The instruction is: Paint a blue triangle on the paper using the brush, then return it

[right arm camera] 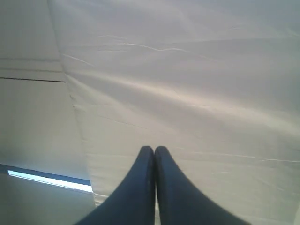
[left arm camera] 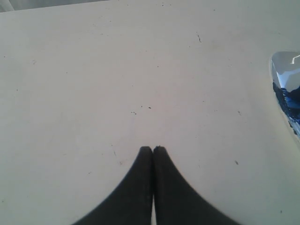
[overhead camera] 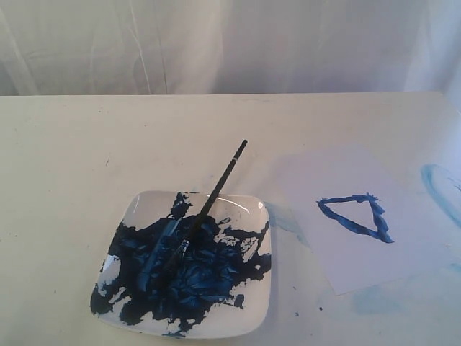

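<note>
White paper point(overhead camera: 338, 180) lies flat right of the plate point(overhead camera: 148, 205), bearing the finished blue triangle point(overhead camera: 380, 220); the brush point(overhead camera: 210, 198) leans in the plate, bristles in paint, so we judge it returned; left gripper point(left arm camera: 153, 149) and right gripper point(right arm camera: 154, 149) are pinched closed, empty.

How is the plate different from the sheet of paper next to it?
The plate is glossy with a raised rim; the paper is flat and matte. The plate is mostly covered in dark blue paint and holds the brush; the paper bears only a blue triangle outline. Both are white and lie on the table.
</note>
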Action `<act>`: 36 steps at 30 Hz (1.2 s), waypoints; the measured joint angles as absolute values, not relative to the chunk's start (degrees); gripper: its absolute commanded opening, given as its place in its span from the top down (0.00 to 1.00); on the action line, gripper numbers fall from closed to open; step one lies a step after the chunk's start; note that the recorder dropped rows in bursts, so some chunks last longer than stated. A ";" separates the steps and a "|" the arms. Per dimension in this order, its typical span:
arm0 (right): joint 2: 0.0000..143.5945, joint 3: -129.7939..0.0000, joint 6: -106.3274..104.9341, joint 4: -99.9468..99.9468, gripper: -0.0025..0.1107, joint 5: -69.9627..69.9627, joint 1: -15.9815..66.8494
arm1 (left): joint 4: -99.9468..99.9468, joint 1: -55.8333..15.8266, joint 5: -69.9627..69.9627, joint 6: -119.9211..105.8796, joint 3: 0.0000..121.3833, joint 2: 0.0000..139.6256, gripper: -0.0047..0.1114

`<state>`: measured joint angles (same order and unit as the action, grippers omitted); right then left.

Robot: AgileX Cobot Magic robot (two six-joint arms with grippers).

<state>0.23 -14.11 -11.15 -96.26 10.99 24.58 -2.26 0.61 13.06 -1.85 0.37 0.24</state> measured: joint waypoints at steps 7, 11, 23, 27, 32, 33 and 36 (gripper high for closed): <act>0.23 -10.68 -6.65 -31.08 0.98 14.05 24.58 | -2.37 0.61 13.06 -1.85 0.37 0.24 0.96; 0.11 -9.09 -1.85 -4.25 0.98 -1.45 24.58 | -2.37 0.61 13.06 -1.85 0.37 0.24 0.96; 0.11 -0.21 0.00 1.77 0.98 -19.01 24.58 | -2.37 0.61 13.06 -1.85 0.37 0.24 0.96; 0.11 -0.21 0.00 1.77 0.98 -17.87 24.58 | -2.37 0.61 13.06 -1.85 0.37 0.24 0.96; 0.11 -0.21 0.00 1.77 0.98 -17.82 24.58 | -2.37 0.61 13.06 -1.85 0.37 0.24 0.96; 0.11 -0.21 0.00 1.77 0.98 -17.82 24.58 | -2.37 0.61 13.06 -1.85 0.37 0.24 0.96; 0.11 -0.21 0.00 1.77 0.98 -18.63 23.12 | -2.37 0.61 13.06 -1.85 0.37 0.24 0.96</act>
